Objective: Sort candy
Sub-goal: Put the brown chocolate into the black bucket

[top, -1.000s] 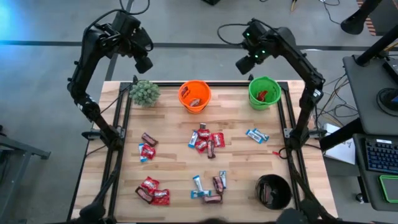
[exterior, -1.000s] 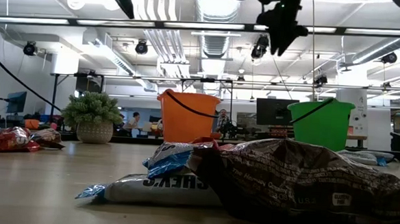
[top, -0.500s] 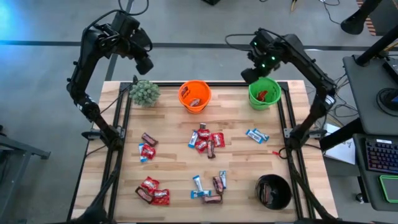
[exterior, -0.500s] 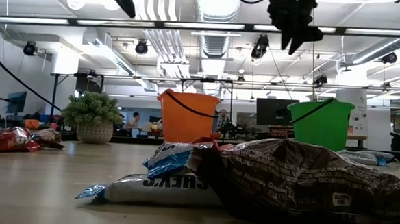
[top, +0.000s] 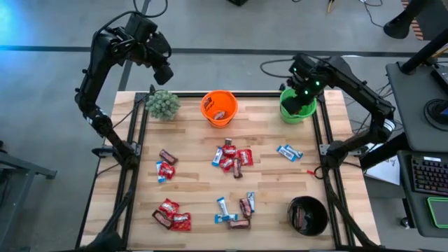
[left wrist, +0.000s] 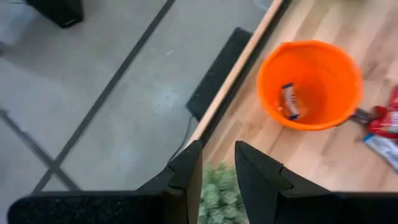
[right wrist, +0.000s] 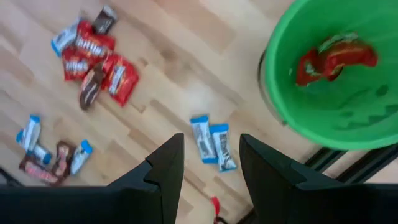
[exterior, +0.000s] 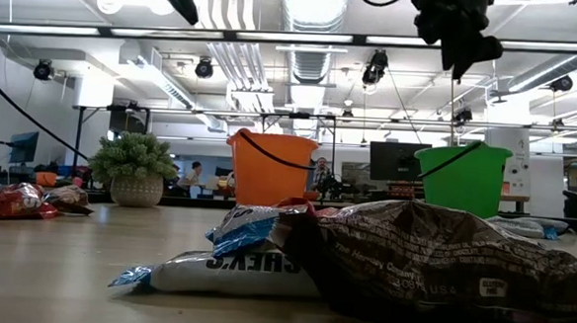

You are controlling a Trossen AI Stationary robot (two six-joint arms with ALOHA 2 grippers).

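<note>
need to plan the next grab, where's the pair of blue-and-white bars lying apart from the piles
In the high view the pair of blue-and-white bars lies on the table's right side, below the green bucket and right of the central candy pile.

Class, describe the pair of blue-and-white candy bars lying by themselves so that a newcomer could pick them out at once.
Start at the green bucket on the far right of the wooden table. Come nearer from it and find two blue-and-white bars lying side by side. Unlike the mixed pile at the table's centre, they have no red or brown candy beside them.
</note>
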